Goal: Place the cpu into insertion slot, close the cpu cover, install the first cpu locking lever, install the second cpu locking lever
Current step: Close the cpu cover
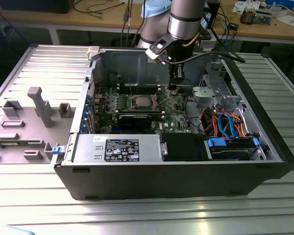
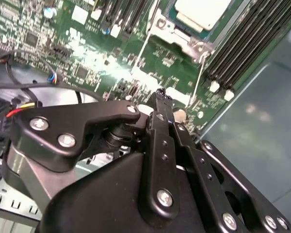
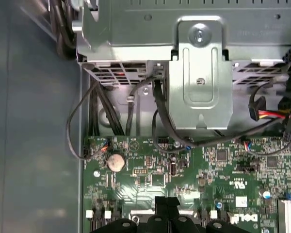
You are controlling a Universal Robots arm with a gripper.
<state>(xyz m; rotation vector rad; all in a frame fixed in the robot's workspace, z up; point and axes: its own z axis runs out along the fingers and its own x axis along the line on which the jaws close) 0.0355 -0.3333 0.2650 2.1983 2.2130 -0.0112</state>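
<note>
Treat cpu (image 2: 203, 10) as prob. light, stiff, fragile; hold by edges only. Note end effector (image 2: 160, 97) pinched narrow, empty, nr lever (image 2: 199, 76).

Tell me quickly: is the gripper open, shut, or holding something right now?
The gripper: shut, fingertips pressed together over the green board, with nothing visible between them.

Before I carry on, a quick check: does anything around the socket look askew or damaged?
Nothing looks damaged. The cpu lies level in the window of the cpu cover. The one oddity: two thin wire levers beside it seem to stand up off the green board instead of lying flat. The gripper is close by.
</note>
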